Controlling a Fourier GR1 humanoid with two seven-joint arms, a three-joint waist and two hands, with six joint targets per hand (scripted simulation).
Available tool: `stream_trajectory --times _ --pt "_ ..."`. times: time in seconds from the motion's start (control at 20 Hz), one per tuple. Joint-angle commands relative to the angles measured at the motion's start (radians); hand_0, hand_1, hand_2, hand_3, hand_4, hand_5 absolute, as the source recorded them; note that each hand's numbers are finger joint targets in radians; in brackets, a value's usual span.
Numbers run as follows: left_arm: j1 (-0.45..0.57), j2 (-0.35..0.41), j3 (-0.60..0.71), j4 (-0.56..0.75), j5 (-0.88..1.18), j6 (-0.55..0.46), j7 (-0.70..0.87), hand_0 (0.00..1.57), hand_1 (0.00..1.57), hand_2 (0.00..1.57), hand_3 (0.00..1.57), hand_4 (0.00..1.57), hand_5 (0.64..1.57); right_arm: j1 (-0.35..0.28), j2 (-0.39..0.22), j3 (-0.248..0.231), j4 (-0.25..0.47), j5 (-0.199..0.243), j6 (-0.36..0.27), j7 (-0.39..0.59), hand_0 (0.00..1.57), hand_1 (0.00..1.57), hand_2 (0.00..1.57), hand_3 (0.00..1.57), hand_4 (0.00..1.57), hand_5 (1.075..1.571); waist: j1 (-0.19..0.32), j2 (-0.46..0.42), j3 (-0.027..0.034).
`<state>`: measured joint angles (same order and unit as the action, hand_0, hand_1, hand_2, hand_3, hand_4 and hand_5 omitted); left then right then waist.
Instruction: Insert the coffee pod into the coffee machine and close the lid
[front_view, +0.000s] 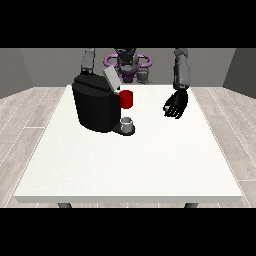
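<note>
1. The coffee pod (128, 121) is a small grey cup-shaped thing with a paler top. It is in the fingers of the hand at the view's right, and I cannot tell which way its long axis runs or its top faces.
2. It is over the table's far right part, to the right of a red thing at the machine (126, 99), which juts out to the right of the black body.
3. The machine is a squat black block on the left half of the table (130, 165), toward the far side. Its grey lid (111, 79) is tilted up and open, leaning back toward the robot.
4. The hand at the view's right (176, 105) hangs over the table's far right part, at the pod and well apart from the machine. Its fingers are slightly bent, pointing down toward the tabletop, and hold the pod.
5. At the view's left only a grey forearm (88, 60) shows, going down behind the machine; the hand at the view's left is hidden, so I cannot tell how its fingers lie.
</note>
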<state>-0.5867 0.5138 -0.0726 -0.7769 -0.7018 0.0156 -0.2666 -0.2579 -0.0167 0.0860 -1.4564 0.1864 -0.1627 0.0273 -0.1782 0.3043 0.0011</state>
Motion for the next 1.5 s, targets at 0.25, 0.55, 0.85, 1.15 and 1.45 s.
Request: stream_trajectory --times 0.25,0.55,0.85,1.15,1.45 --pt "-0.053 0.017 -0.021 0.129 -0.103 -0.036 -0.022 0.76 0.76 0.98 0.86 0.40 1.571 -0.021 0.004 -0.043 0.051 -0.041 0.018 -0.014 0.00 0.00 0.00 0.00 0.00 1.571 0.005 -0.025 -0.0014" --pt "-0.099 -0.041 -0.004 0.157 -0.124 0.007 -0.033 1.15 1.15 1.26 1.16 0.47 1.571 -0.044 -0.027 -0.076 0.108 -0.059 0.038 -0.048 0.00 0.00 0.00 0.00 0.00 1.571 0.003 -0.013 -0.0015" --pt "-0.109 -0.070 0.030 0.126 -0.032 -0.145 -0.111 1.45 1.45 1.44 1.36 0.52 1.571 0.008 -0.018 -0.067 0.160 0.007 -0.031 0.002 0.00 0.00 0.00 0.00 0.00 1.571 0.044 -0.134 -0.0014" --pt "-0.196 -0.093 0.024 0.080 -0.037 -0.291 -0.002 1.38 1.38 1.38 1.33 0.49 1.571 0.002 -0.037 -0.091 0.266 0.012 -0.020 -0.026 0.00 0.00 0.00 0.00 0.00 1.571 0.062 -0.199 -0.0008" --pt "-0.307 -0.078 0.037 0.043 -0.038 -0.376 0.047 1.33 1.33 1.35 1.32 0.59 1.571 -0.033 -0.037 -0.093 0.288 -0.001 -0.002 -0.042 0.00 0.00 0.00 0.00 0.00 1.571 0.041 -0.222 -0.0007"
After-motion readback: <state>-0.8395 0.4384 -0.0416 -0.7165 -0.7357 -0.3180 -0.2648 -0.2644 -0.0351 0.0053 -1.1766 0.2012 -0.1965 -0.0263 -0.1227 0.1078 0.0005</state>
